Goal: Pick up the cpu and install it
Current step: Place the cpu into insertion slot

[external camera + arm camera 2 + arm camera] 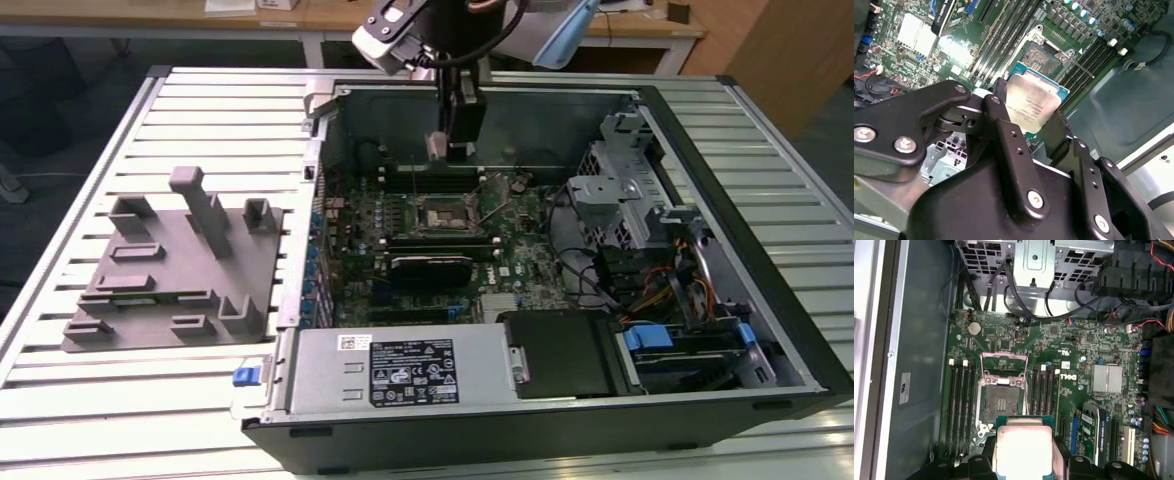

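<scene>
The black tool (1029,111) is clamped on the edges of the small square silver-topped cpu (1024,447), holding it above the open dark socket frame (1002,401) on the green motherboard (1089,340).

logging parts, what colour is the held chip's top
Pale silver on the chip, best in the first wrist view.

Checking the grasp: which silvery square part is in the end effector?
The cpu, smooth-topped with a green edge, clamped in the end effector; the ribbed heatsink sits fixed on the motherboard.
</scene>
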